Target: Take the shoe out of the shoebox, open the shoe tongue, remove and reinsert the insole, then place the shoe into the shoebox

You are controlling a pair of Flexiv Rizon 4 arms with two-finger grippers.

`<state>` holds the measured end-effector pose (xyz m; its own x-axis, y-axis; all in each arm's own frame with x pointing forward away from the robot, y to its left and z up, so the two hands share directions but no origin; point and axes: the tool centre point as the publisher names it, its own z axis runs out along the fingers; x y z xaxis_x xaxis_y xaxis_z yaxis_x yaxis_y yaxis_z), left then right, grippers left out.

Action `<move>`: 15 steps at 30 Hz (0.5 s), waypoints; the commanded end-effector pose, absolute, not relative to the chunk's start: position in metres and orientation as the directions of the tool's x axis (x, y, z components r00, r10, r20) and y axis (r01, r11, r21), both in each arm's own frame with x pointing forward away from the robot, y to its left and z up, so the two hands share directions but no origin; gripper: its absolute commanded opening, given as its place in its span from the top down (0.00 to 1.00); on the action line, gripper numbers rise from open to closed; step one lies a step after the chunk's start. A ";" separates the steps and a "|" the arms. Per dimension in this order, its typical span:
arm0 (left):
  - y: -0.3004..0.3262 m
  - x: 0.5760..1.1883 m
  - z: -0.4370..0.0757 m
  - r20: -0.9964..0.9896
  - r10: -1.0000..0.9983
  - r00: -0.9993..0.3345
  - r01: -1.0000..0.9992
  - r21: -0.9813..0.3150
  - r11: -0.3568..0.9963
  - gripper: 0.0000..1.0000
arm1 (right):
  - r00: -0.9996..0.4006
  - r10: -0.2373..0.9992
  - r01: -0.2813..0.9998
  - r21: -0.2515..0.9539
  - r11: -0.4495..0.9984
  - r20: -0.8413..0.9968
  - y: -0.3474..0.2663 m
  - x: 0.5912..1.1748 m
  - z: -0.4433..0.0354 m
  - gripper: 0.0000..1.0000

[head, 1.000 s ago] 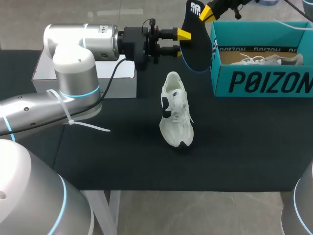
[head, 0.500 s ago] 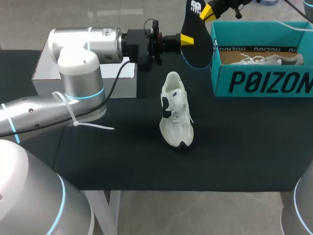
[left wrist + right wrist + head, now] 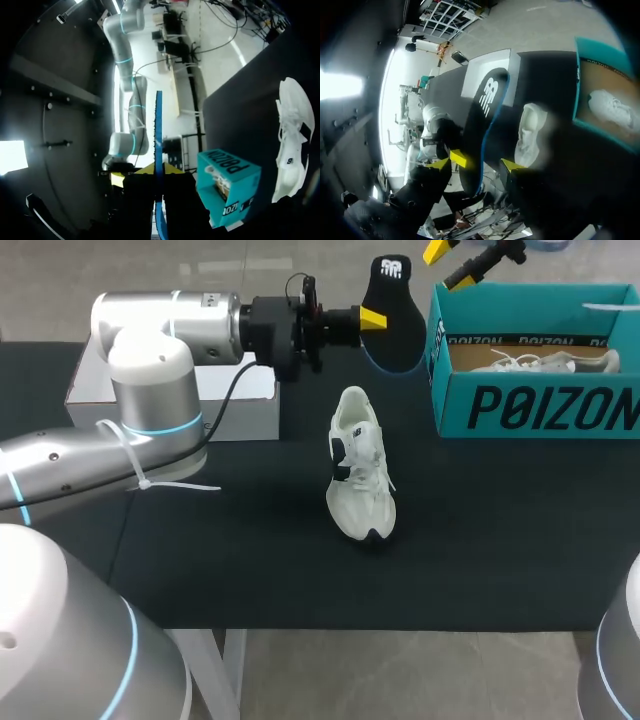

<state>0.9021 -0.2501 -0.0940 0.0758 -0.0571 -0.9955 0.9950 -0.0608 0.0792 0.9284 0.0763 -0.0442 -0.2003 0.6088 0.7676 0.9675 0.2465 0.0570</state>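
The black insole (image 3: 393, 312) with a blue rim hangs in the air left of the teal shoebox (image 3: 530, 400). My left gripper (image 3: 374, 318) is shut on its edge; in the left wrist view the insole (image 3: 158, 150) stands edge-on between the yellow tips of that gripper (image 3: 159, 173). My right gripper (image 3: 450, 264) is open above the box's back left corner, clear of the insole. In the right wrist view the insole (image 3: 485, 112) lies between the spread fingers of that gripper (image 3: 485, 161). The white shoe (image 3: 360, 462) lies on the black table, toe towards me.
A second white shoe (image 3: 530, 361) lies inside the shoebox. A white box (image 3: 250, 405) stands at the table's back left, under my left arm. The black tabletop (image 3: 500, 550) stretches around the shoe.
My left gripper closed on the insole. My right gripper then opened, let the insole go and drew back up and right. The insole now tilts more upright in the left gripper.
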 end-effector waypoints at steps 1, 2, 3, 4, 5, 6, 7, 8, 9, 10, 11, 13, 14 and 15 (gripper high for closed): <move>-0.248 0.907 -0.095 -0.997 -0.045 0.058 0.994 0.061 -0.085 1.00 | -0.203 0.703 0.975 0.079 0.206 0.682 0.072 0.914 -0.036 0.00; -0.248 0.908 -0.096 -0.998 -0.040 0.041 0.994 0.045 -0.100 1.00 | -0.210 0.720 0.974 0.077 0.213 0.662 0.072 0.912 -0.036 0.00; -0.247 0.909 -0.096 -0.999 -0.039 0.024 0.993 0.028 -0.114 1.00 | -0.214 0.738 0.973 0.073 0.219 0.640 0.072 0.911 -0.035 0.00; -0.246 0.909 -0.096 -0.999 -0.040 0.019 0.993 0.023 -0.118 1.00 | -0.217 0.749 0.973 0.074 0.220 0.626 0.071 0.910 -0.034 0.00; -0.245 0.909 -0.096 -0.999 -0.039 0.016 0.993 0.021 -0.120 1.00 | -0.226 0.758 0.971 0.081 0.225 0.612 0.070 0.908 -0.033 0.00; -0.244 0.909 -0.096 -0.999 -0.038 0.016 0.993 0.020 -0.120 1.00 | -0.230 0.772 0.971 0.083 0.225 0.593 0.069 0.907 -0.032 0.00; -0.243 0.909 -0.096 -0.999 -0.038 0.015 0.992 0.019 -0.122 1.00 | -0.230 0.777 0.971 0.084 0.224 0.587 0.068 0.906 -0.031 0.00; -0.242 0.908 -0.095 -0.999 -0.039 0.013 0.992 0.017 -0.124 1.00 | -0.226 0.774 0.972 0.087 0.218 0.591 0.067 0.905 -0.030 0.00; -0.242 0.908 -0.095 -0.999 -0.040 0.011 0.992 0.016 -0.126 1.00 | -0.214 0.780 0.975 0.085 0.203 0.588 0.065 0.905 -0.030 0.00; -0.242 0.907 -0.094 -0.999 -0.032 -0.011 0.991 -0.007 -0.135 1.00 | -0.206 0.785 0.978 0.085 0.193 0.585 0.063 0.905 -0.030 0.00; -0.241 0.907 -0.093 -0.999 -0.032 -0.032 0.988 -0.026 -0.152 1.00 | -0.204 0.784 0.978 0.087 0.190 0.586 0.062 0.905 -0.030 0.00; -0.240 0.908 -0.091 -0.998 -0.028 -0.065 0.984 -0.059 -0.167 1.00 | -0.198 0.790 0.980 0.095 0.176 0.580 0.060 0.905 -0.030 0.00; -0.239 0.908 -0.090 -0.999 -0.032 -0.034 0.989 -0.029 -0.148 1.00 | -0.195 0.790 0.981 0.096 0.171 0.581 0.059 0.905 -0.030 0.00; -0.239 0.907 -0.090 -0.999 -0.035 -0.001 0.991 0.004 -0.136 1.00 | -0.192 0.789 0.981 0.096 0.167 0.583 0.059 0.905 -0.030 0.00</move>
